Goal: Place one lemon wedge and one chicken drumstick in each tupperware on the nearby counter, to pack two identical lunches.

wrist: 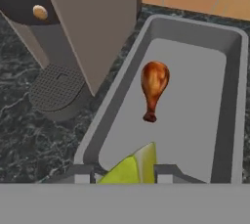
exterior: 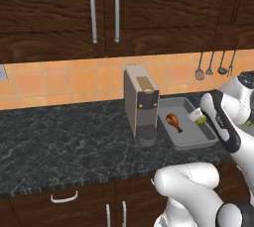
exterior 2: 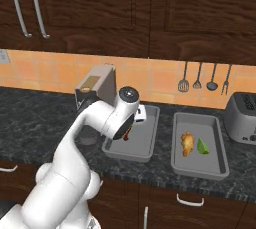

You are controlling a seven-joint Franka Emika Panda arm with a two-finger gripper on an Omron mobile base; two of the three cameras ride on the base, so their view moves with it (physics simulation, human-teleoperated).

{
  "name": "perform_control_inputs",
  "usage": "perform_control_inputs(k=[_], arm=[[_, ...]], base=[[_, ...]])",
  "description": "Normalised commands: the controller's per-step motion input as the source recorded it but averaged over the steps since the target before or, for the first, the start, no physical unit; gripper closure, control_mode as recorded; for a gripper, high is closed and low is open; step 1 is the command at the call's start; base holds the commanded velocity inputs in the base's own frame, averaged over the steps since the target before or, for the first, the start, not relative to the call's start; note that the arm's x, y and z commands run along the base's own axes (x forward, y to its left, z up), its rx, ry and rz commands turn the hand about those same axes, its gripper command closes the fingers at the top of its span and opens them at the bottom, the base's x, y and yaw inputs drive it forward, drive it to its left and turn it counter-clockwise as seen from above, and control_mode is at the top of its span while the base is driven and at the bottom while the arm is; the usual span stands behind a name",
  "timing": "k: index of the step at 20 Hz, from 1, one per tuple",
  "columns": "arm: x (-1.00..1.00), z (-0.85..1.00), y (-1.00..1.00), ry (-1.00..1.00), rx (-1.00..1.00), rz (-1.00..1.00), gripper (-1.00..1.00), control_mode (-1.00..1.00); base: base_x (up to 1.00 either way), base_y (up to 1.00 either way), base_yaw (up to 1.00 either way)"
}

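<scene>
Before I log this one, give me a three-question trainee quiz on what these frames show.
1. True or false: the hand is shut on a lemon wedge.
2. Which tray already holds both a drumstick and a wedge: A, the left tray by the coffee machine, or B, the right tray by the toaster?
3. What lies in the left tray?

Key: 1 true; 2 B; 3 one chicken drumstick.

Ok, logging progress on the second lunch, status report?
Claw shut on lemon wedge, above left tray. Drumstick already in it. Right tray packed. Coffee machine close beside.
</scene>
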Motion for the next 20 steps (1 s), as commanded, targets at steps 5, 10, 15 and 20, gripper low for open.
perform_control_inputs(k=[5, 10, 15, 20], arm=[[0.62, -0.30, -0.29, 0.03, 0.00, 0.08, 1.00, -1.00], [0.50, -0.34, -0.24, 0.00, 0.00, 0.08, 1.00, -1.00], [0.49, -0.43, -0.18, 0.00, 0.00, 0.10, 1.00, -1.00], [0.41, -0.33, -0.01, 0.00, 0.00, 0.11, 1.00, -1.00]], base=[[0.00, 0.00, 0.00], [0.00, 0.00, 0.00], [0.00, 0.00, 0.00], [0.00, 0.00, 0.00]])
